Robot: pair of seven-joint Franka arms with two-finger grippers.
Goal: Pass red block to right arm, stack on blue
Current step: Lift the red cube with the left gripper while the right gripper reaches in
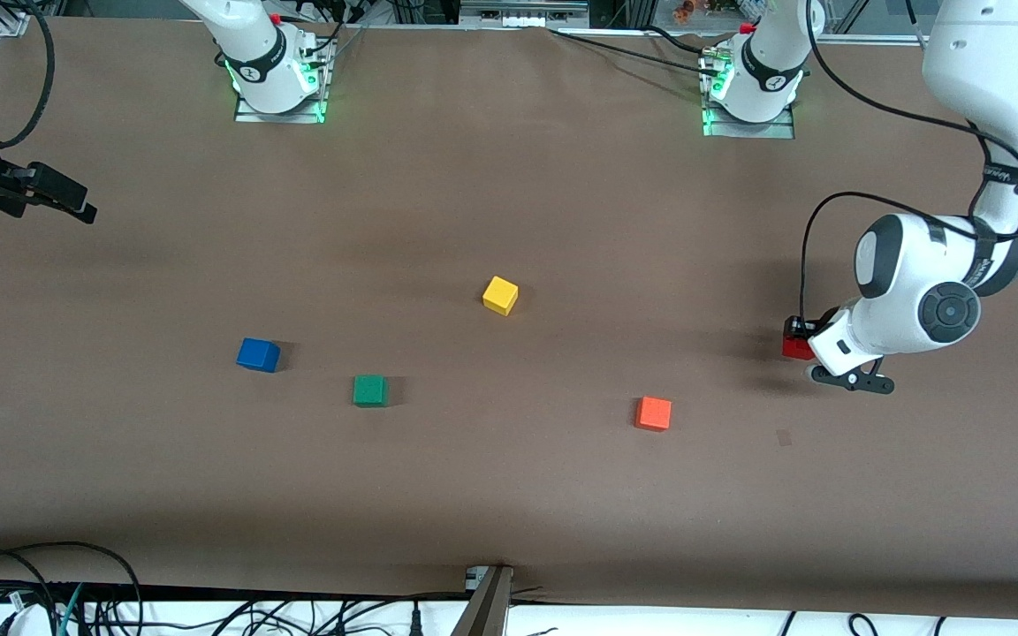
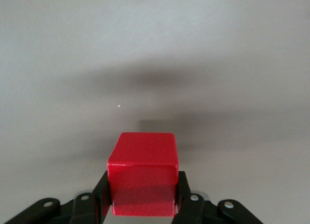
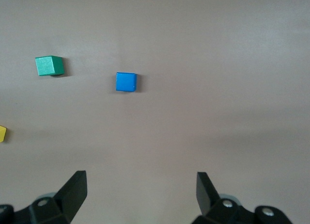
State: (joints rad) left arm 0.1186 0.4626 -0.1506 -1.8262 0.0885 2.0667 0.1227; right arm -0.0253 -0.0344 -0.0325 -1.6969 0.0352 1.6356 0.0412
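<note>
Near the left arm's end of the table, the left gripper [image 1: 805, 358] is clamped on the red block [image 1: 795, 344]. Its black fingers [image 2: 186, 197] press on two sides of the red cube, and a shadow lies on the brown table [image 1: 509, 495] under it, so the cube looks lifted a little off the table.

Up at the right arm's end, the right gripper [image 1: 58, 199] hangs over the table and waits. Its fingers [image 3: 72, 192] are spread wide apart with nothing between them.

The blue block [image 1: 258, 354] sits on the table toward the right arm's end. The green block [image 1: 370, 390] is near it, a bit nearer to the front camera. The yellow block [image 1: 500, 295] sits around the middle of the table. The orange block [image 1: 653, 413] lies between the green block and the left gripper, and it is the nearest one to the front camera.
</note>
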